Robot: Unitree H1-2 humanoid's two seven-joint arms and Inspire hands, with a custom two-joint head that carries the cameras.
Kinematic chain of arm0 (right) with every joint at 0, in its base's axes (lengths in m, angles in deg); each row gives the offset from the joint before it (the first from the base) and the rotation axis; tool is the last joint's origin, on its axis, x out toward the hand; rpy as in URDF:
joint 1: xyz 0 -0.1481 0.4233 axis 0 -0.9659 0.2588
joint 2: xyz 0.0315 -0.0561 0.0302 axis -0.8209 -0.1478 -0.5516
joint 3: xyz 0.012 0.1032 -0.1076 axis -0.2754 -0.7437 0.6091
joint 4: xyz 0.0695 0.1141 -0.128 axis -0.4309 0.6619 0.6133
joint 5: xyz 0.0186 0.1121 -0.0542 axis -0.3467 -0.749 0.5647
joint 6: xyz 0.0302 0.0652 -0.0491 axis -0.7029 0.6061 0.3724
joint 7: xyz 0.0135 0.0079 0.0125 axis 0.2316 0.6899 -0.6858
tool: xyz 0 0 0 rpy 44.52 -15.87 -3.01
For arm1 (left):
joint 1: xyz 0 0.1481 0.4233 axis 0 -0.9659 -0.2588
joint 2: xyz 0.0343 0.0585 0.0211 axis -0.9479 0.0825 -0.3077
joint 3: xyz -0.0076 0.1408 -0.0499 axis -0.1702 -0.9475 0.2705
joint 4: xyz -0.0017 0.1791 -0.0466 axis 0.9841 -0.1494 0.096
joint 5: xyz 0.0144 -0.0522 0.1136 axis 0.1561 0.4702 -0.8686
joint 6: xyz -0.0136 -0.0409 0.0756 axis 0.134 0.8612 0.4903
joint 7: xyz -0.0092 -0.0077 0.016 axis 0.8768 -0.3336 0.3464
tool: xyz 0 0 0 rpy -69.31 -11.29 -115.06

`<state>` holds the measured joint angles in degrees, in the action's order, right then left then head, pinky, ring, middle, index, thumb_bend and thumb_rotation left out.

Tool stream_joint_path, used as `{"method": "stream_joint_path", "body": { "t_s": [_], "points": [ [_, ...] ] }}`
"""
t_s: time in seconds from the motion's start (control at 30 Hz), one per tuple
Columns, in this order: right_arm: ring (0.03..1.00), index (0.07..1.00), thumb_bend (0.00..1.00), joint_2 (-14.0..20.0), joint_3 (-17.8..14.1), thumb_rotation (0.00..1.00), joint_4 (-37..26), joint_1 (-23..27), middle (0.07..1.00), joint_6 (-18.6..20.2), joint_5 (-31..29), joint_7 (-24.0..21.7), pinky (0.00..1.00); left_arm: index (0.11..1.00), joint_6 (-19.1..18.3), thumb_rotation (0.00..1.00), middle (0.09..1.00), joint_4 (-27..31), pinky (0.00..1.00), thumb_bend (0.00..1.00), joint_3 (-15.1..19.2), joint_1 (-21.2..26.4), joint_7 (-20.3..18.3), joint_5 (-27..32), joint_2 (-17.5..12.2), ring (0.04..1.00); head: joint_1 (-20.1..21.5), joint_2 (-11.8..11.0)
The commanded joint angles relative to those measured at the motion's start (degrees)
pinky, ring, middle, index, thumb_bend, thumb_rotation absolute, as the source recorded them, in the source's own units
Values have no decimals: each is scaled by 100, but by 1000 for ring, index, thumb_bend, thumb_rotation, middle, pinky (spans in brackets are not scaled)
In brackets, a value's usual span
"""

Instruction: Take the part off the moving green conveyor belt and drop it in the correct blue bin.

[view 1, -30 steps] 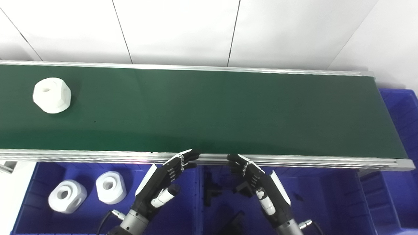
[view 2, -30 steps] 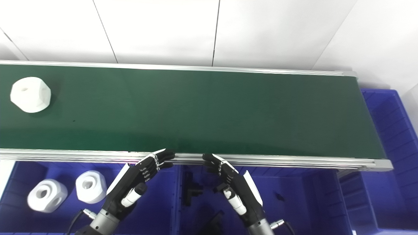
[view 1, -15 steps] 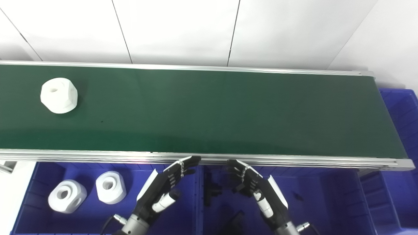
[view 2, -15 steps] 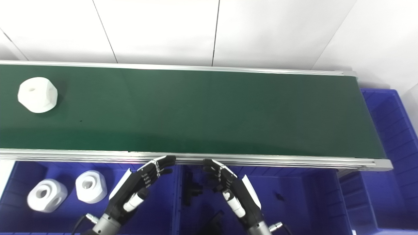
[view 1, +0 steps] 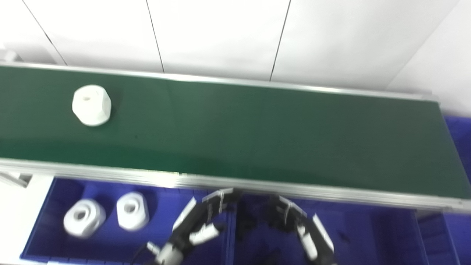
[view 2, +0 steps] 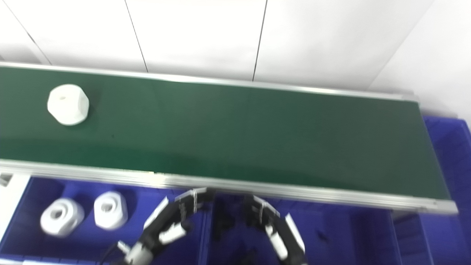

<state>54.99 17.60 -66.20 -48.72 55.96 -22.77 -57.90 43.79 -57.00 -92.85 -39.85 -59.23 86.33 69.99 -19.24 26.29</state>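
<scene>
A white chunky part with a small hole on top rides the green conveyor belt at its left end. My left hand hovers low over the blue bins, below the belt's near rail, fingers spread and holding nothing. Beside it, my right hand is equally open and empty. Both hands are far right of and below the part, and both look blurred.
The left blue bin holds two white parts. The middle blue bin holds dark parts. Another blue bin stands at the belt's right end. A white wall lies behind.
The camera has shifted, tilting the whole picture. The white part has ridden rightward along the belt. Both hands have drawn back lower, away from the belt's near rail.
</scene>
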Motion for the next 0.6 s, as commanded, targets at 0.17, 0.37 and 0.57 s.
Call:
{"method": "stream_joint_path", "body": {
  "t_s": [0.17,0.37,0.57],
  "points": [
    [798,811,885,-98,-126,1000,59,93,827,-306,-32,-146,739,750,184,774,816,-149,712,826,-139,144,186,-119,-29,795,-139,-1],
    [797,810,895,-118,-189,1000,75,104,829,-306,-53,-237,733,744,184,789,812,-108,700,837,-259,166,367,-226,-87,787,-173,35],
    [798,812,875,-117,-239,1000,92,124,833,-306,-80,-342,731,743,185,796,811,-89,699,855,-334,163,468,-243,-100,789,-248,51]
  ]
}}
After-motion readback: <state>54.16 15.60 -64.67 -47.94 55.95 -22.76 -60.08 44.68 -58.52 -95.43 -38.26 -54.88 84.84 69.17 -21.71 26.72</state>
